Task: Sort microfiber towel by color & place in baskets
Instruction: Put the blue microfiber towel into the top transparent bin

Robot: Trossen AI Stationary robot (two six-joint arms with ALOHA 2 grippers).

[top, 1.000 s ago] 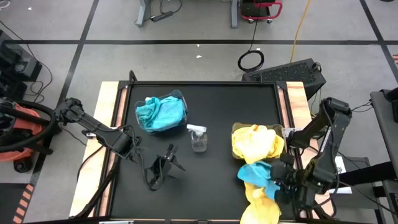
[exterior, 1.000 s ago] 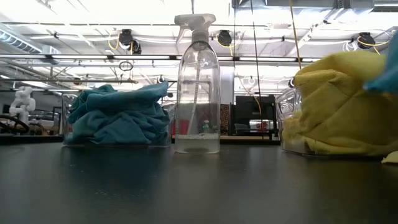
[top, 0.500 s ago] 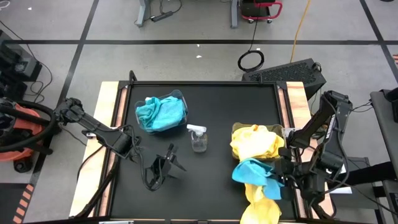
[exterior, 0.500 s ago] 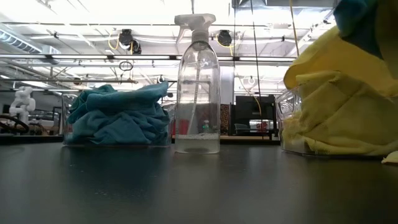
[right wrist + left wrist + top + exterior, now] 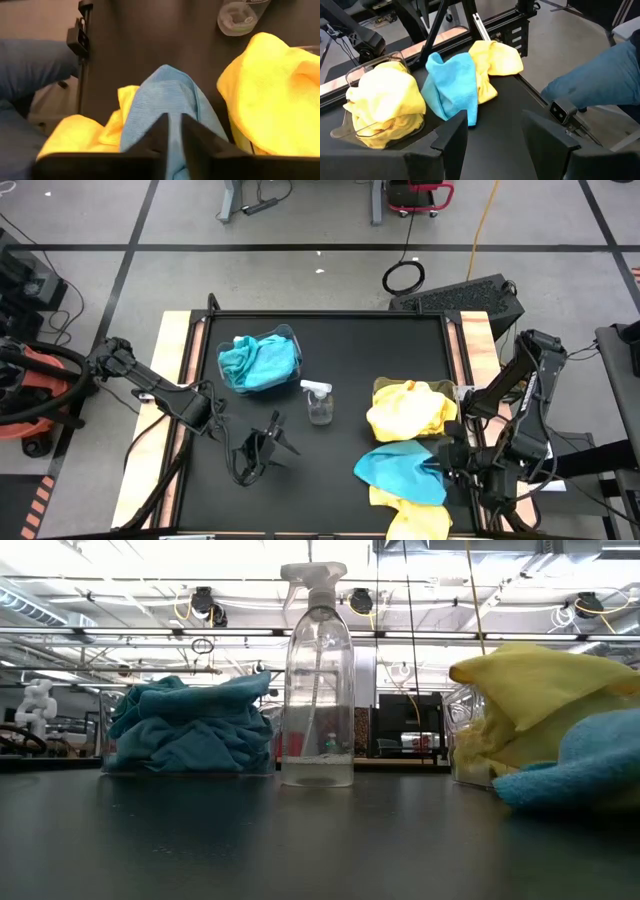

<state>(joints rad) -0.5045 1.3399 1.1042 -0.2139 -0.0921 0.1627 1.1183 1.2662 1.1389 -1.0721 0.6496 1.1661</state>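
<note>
A clear basket at the far left holds turquoise towels. Another basket at the right is heaped with yellow towels. My right gripper is near the table's right edge, slightly open above a blue towel. A loose yellow towel lies on the table under and beside the blue one. My left gripper hangs open over the table's near left, with nothing between its fingers. My right gripper has let go of the blue towel below its two fingers, and a strip of the cloth shows in the narrow gap. The fingers slant down from the table's right side. The towel spreads away from them toward the left, its lower part down on the table and the yellow towel.
A clear spray bottle stands upright mid-table between the two baskets. Bare black tabletop lies near and left of it. In the wrist views, a person's blue clothing shows beyond the table's edge.
My right gripper has risen a little and turned its wrist. The blue towel, bunched at the gripper before, has swung up and then out toward the table's left. It now lies spread wider, with its free part down by the loose yellow towel.
</note>
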